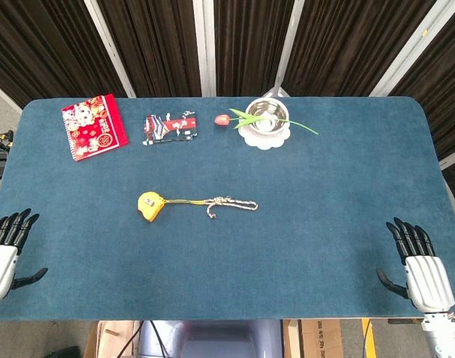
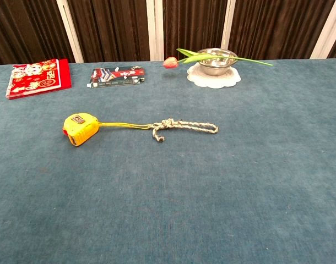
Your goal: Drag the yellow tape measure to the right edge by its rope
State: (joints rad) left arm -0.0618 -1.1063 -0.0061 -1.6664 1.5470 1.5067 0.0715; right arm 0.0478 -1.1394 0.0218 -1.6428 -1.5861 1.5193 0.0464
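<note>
- The left hand hovers at about 8 o'clock over the blue desk, at the near left edge. Its dark fingers lie straight and close together pointing toward the far side, the thumb sticks out to the side, and it holds nothing. The picture border cuts off its wrist.
- The right hand hovers at about 4 o'clock near the front right corner, posed the same way: fingers extended away from the robot, slightly fanned, thumb out toward the middle of the desk, nothing in its grasp.
- Neither hand appears in the chest view; only the head view shows them.
- The yellow tape measure lies left of the desk's centre, at roughly 9 o'clock, well apart from both hands.
- Its rope runs from the case toward 3 o'clock: a thin yellow stretch, then a knot, then a pale braided loop lying flat near the centre.
- Farther back at 11 o'clock lie a red booklet and, beside it, a dark printed packet whose lettering is too small to read.
- At about 1 o'clock a metal bowl stands on a white doily, with a tulip laid across the rim, its bloom hanging off to the left.
</note>
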